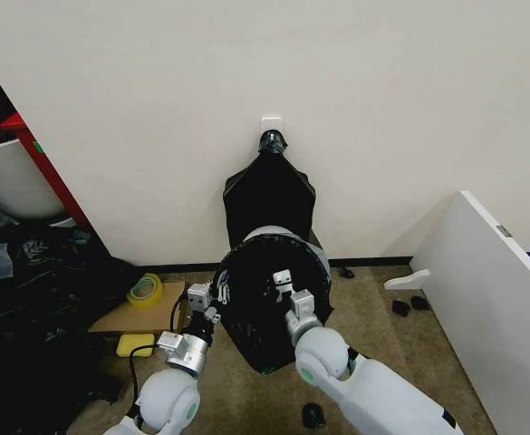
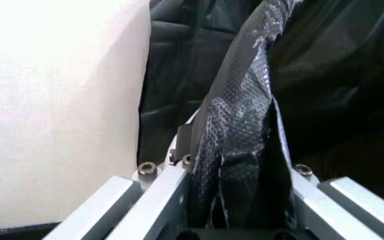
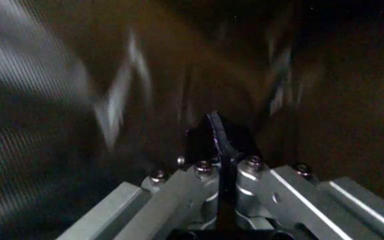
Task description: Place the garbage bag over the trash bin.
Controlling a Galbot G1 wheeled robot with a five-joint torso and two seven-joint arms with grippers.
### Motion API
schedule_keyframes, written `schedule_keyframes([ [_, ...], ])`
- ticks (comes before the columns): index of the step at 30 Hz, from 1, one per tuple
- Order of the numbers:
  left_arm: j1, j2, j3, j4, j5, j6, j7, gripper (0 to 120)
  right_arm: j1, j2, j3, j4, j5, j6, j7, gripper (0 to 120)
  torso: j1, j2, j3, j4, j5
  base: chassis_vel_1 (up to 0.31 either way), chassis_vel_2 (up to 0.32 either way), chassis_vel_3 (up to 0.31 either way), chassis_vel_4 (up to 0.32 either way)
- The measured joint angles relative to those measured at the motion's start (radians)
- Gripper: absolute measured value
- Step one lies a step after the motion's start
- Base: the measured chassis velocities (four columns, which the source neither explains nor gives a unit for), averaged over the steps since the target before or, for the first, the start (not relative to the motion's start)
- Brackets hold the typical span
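Note:
The trash bin stands on the floor by the wall, and a strip of its white rim (image 1: 278, 234) shows at the back. The glossy black garbage bag (image 1: 260, 313) covers its mouth and front. My left gripper (image 1: 200, 295) is at the bag's left edge. In the left wrist view this gripper (image 2: 239, 165) is shut on a taut, wrinkled fold of the garbage bag (image 2: 235, 130). My right gripper (image 1: 284, 281) reaches into the bag's dark opening. In the right wrist view it (image 3: 222, 150) is shut on a thin flap of black film (image 3: 215, 132).
A fan-shaped bunch of black bags (image 1: 269, 195) hangs on the wall just behind the bin. A heap of black plastic (image 1: 29, 299) and a white tub with a red frame (image 1: 6, 177) are at left. Tape roll (image 1: 144, 290), cardboard (image 1: 138, 314), yellow sponge (image 1: 136, 344). A white board (image 1: 500, 281) leans at right.

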Motion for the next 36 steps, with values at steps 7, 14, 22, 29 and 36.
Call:
schedule_keyframes([
  [7, 0.017, -0.001, 0.006, -0.023, 0.002, 0.001, 0.000, 1, 0.034, 0.021, 0.006, -0.078, -0.018, -0.101, 0.045, 0, 0.000, 0.000, 0.000, 0.0000, 0.0000, 0.000, 0.000, 0.000, 0.000],
  [14, 0.040, 0.001, 0.007, -0.044, 0.008, 0.005, 0.000, 1, 0.054, 0.028, 0.012, -0.151, -0.188, -0.046, 0.017, 0, 0.000, 0.000, 0.000, 0.0001, 0.0001, 0.000, 0.000, 0.000, 0.000],
  [22, 0.031, -0.005, -0.003, -0.035, 0.003, 0.016, -0.016, 1, 0.009, 0.008, 0.015, -0.129, -0.315, 0.208, -0.091, 5, 0.000, 0.000, 0.000, 0.0000, 0.0000, 0.000, 0.000, 0.000, 0.000],
  [29, -0.001, -0.006, -0.026, -0.007, -0.046, 0.074, -0.068, 1, -0.068, -0.043, 0.033, -0.092, -0.482, 0.597, -0.321, 30, 0.000, 0.000, 0.000, -0.0001, 0.0000, 0.000, 0.000, 0.000, 0.000],
  [36, -0.007, 0.007, -0.033, 0.026, -0.076, 0.100, -0.081, 1, -0.146, -0.091, 0.067, 0.053, -0.512, 0.817, -0.523, 58, 0.000, 0.000, 0.000, 0.0002, 0.0000, 0.000, 0.000, 0.000, 0.000],
])
